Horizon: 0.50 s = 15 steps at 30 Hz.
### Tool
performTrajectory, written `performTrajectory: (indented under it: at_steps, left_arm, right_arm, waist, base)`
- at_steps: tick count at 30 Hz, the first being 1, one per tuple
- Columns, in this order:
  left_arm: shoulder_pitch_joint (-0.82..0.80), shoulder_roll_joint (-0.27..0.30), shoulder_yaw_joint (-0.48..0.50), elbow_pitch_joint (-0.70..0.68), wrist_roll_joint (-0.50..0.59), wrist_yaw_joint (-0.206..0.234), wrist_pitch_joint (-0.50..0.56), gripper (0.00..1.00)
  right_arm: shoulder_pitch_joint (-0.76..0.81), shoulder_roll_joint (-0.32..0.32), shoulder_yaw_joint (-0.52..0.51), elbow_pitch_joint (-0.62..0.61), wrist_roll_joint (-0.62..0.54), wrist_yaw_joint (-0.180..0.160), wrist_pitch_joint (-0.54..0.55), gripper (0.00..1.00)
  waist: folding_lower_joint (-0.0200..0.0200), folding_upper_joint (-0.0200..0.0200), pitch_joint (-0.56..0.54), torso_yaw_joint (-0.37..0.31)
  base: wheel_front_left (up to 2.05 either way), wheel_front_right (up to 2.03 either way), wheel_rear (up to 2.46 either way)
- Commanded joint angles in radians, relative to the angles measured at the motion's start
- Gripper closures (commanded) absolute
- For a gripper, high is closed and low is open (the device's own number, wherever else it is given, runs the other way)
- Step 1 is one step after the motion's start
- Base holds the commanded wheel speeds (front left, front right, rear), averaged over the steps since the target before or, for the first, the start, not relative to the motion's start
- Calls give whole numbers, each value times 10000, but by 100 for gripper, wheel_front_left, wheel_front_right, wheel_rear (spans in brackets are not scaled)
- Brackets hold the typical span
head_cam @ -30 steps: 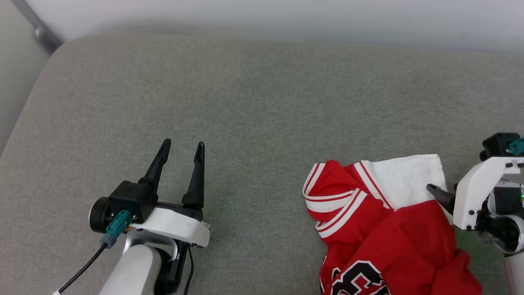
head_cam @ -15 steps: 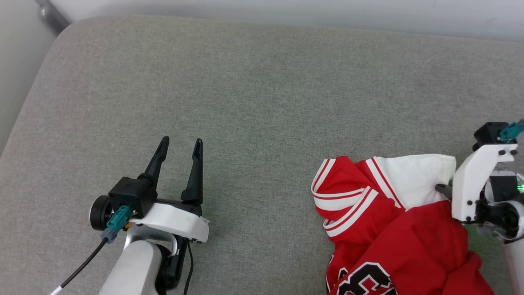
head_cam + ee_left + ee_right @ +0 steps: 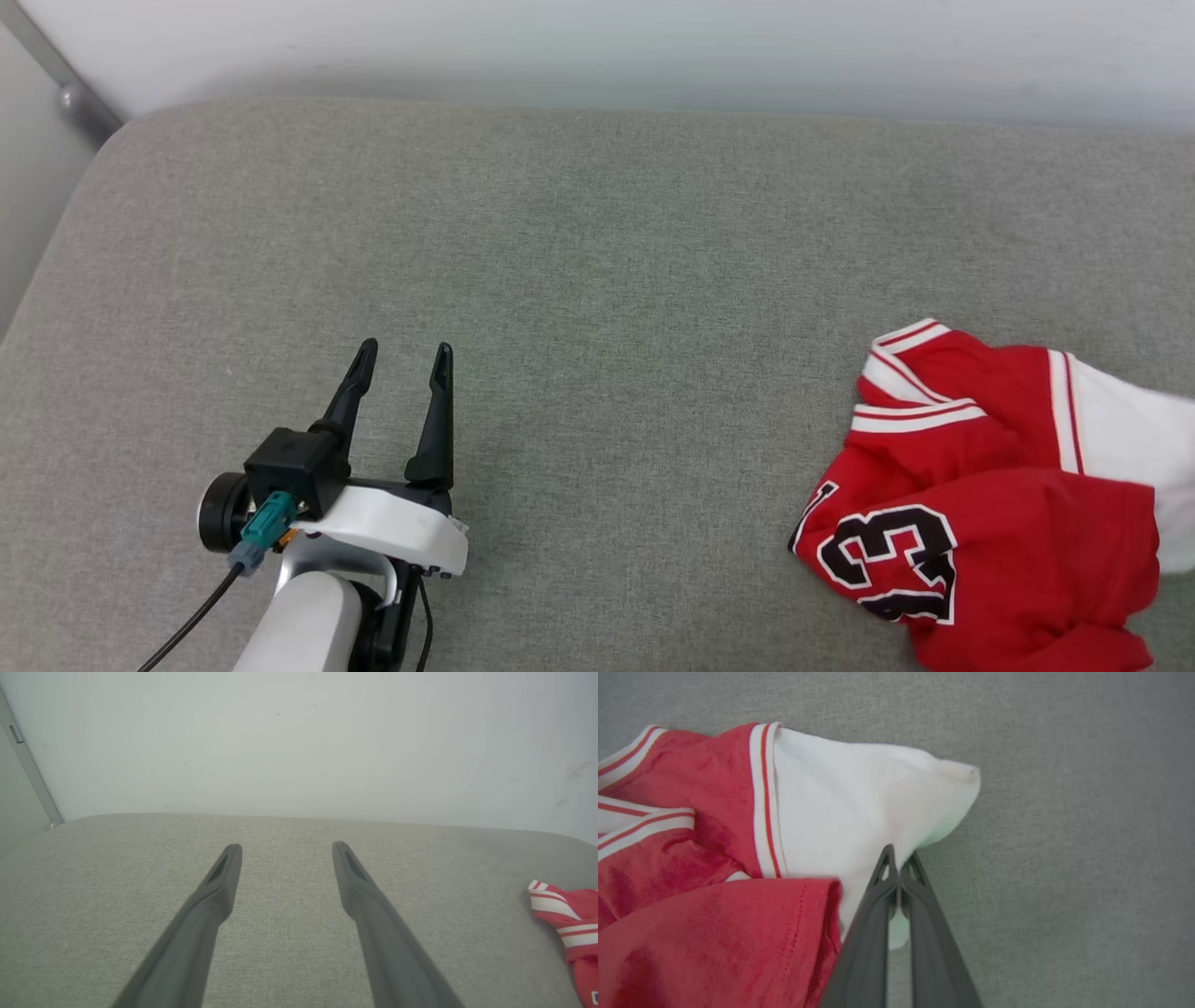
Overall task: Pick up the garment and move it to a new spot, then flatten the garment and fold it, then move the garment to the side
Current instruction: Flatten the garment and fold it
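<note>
Newly clenched, the right pincer (image 3: 900, 865) grips the white sleeve (image 3: 840, 798) of the garment (image 3: 691, 933), while the left pincer (image 3: 406, 348) gapes well apart.

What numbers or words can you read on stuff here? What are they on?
"3": big, black with a white outline, on the red jersey T-shirt.
The digit before the "3" is creased by a fold, so I cannot read it for sure.
Lettering at the folded edge beside the number: too little shows to read.
Nothing else here has writing I can read.
</note>
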Motion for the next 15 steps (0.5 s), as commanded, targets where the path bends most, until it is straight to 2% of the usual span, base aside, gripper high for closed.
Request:
performTrajectory:
  at_steps: [1,3,4,6,10,15]
  left_arm:
    - [97,31,19,17,16,-55,-71,0]
    - [170,33,42,55,12,-18,-72,0]
    - [198,44,56,60,8,6,-72,0]
    - [227,67,81,80,-18,44,-72,0]
    - [445,163,138,164,-64,106,-57,0]
    - [780,307,206,160,-121,228,92,0]
  right_arm:
    - [157,127,-51,63,-78,-7,-140,100]
    - [476,375,-383,356,-177,-7,-484,100]
    - [610,471,-445,473,-261,-5,-767,82]
    - [699,680,-532,702,-329,-7,-1447,0]
    - [786,953,-530,915,-688,-7,-3016,0]
    - [774,1093,-179,378,-1065,-7,-4754,0]
  waist:
    - [-1,0,-4,-5]
    - [-1,0,-19,-27]
    - [-1,0,-32,-37]
    - [-1,0,-77,-58]
    - [-1,0,-326,-126]
    - [-1,0,-818,-289]
  base:
    - [0,0,0]
    - [0,0,0]
    - [0,0,0]
    - [0,0,0]
    - [0,0,0]
    - [0,0,0]
